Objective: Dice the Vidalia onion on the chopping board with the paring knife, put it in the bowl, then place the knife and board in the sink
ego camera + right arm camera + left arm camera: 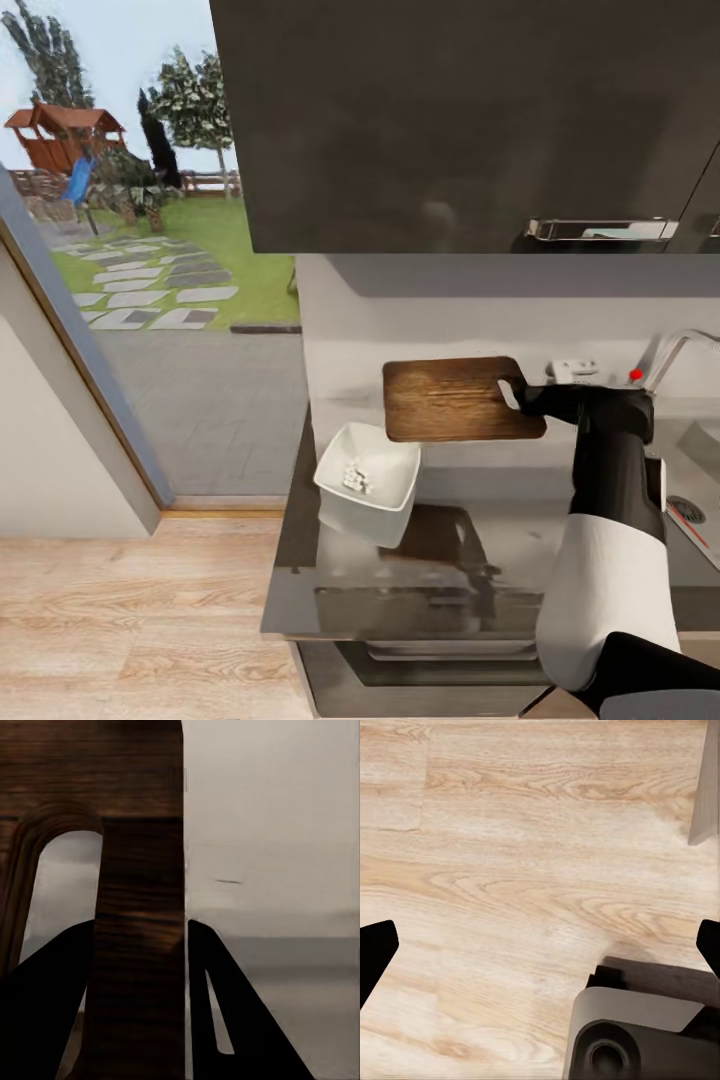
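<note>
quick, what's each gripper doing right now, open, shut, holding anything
Left gripper: open, empty, over the wooden floor.
Right gripper: shut on the chopping board at its handle-hole end, held above the countertop.

Brown chopping board aloft above countertop; white bowl with diced onion

A dark wall cabinet is hanging above, carrying a long metal handle. Beneath it a pale wall is running across. Light wooden flooring is spreading out below, and it is showing again in the left wrist view. A big window is looking out on a lawn, where grey stepping stones are lying, trees are standing and a wooden playhouse is sitting with a blue slide.
</note>
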Tool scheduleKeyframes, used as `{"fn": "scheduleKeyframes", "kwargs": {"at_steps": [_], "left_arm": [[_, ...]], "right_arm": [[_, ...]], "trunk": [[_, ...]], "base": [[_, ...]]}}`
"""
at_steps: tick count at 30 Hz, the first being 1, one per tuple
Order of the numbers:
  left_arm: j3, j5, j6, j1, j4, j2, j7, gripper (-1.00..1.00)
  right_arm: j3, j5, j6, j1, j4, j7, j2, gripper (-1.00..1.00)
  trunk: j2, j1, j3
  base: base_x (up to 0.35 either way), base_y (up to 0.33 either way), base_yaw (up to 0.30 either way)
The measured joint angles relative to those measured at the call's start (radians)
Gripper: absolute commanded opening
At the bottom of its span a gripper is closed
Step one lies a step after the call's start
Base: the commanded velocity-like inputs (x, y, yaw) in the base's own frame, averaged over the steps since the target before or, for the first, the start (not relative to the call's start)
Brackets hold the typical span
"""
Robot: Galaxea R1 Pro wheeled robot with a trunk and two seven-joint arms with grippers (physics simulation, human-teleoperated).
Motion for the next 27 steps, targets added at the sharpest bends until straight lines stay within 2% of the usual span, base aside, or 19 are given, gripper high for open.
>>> {"fn": "scheduleKeyframes", "kwargs": {"at_steps": [7, 16, 27], "left_arm": [[0.0, 0.0, 0.006, 0.0, 0.0, 0.0, -0.012, 1.0], [0.0, 0.0, 0.007, 0.001, 0.0, -0.002, -0.013, 1.0], [0.0, 0.0, 0.007, 0.001, 0.0, -0.003, -0.012, 1.0]], "right_arm": [[-0.029, 0.003, -0.006, 0.001, 0.012, 0.031, 0.001, -1.0], [-0.033, 0.006, -0.063, 0.001, 0.057, 0.027, 0.0, -1.0], [-0.034, 0.008, -0.065, 0.001, 0.058, 0.026, 0.0, -1.0]], "trunk": [[0.0, 0.0, 0.0], [0.0, 0.0, 0.0], [0.0, 0.0, 0.0]], "base": [[0.0, -0.229, 0.0], [0.0, -0.313, 0.0], [0.0, -0.318, 0.0]]}}
